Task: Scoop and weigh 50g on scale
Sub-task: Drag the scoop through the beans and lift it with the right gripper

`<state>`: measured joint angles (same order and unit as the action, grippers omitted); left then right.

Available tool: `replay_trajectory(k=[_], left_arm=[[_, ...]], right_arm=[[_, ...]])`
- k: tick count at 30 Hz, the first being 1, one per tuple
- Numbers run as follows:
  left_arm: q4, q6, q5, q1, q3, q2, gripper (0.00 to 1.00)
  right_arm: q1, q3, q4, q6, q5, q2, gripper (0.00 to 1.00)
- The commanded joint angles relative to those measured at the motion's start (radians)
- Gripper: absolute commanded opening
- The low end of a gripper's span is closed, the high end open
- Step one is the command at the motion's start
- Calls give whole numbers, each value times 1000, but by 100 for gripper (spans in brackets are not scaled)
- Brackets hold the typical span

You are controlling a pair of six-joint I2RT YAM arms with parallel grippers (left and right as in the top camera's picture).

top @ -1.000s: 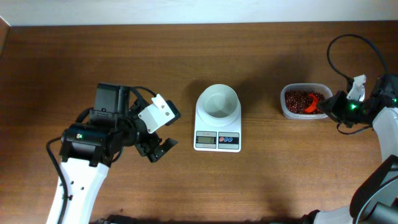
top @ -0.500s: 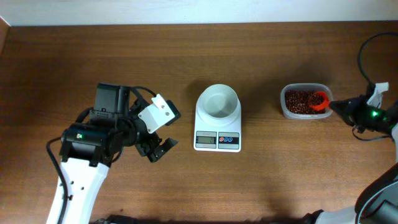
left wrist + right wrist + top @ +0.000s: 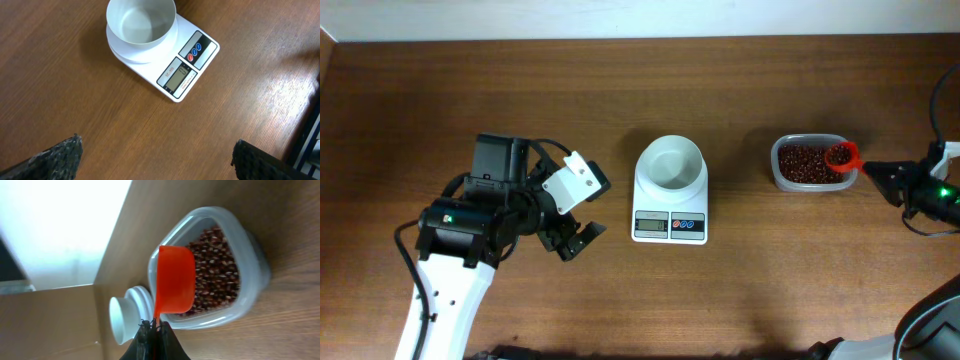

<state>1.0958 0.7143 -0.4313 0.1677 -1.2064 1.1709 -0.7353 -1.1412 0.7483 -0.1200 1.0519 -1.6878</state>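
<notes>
I see my right tool (image 3: 868,170) reaching in from the right, clenched on the red-orange plastic scoop (image 3: 841,156) above the clear tub of red beans (image 3: 777,172). My left tool (image 3: 590,208) is released and angled toward the small white digital scale (image 3: 669,222), which sits centre of the brown wooden table (image 3: 470,90).

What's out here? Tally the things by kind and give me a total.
Scale: 1
White bowl: 1
Clear tub of beans: 1
Red scoop: 1
Total: 4
</notes>
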Motion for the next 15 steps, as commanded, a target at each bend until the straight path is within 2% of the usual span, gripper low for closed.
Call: replay_trajectory(k=[1,8,15], left_arm=[[-2,-10,-18,-5,-19,3,99],[-2,-10,-18,-5,-19,3,99],[-2,-10,-18,-5,-19,3,99]], right_arm=[[-7,5,0,16,114,-7,4],[11,5,23,16,240,-7,4],[203,5,22,15,262,-7,4]])
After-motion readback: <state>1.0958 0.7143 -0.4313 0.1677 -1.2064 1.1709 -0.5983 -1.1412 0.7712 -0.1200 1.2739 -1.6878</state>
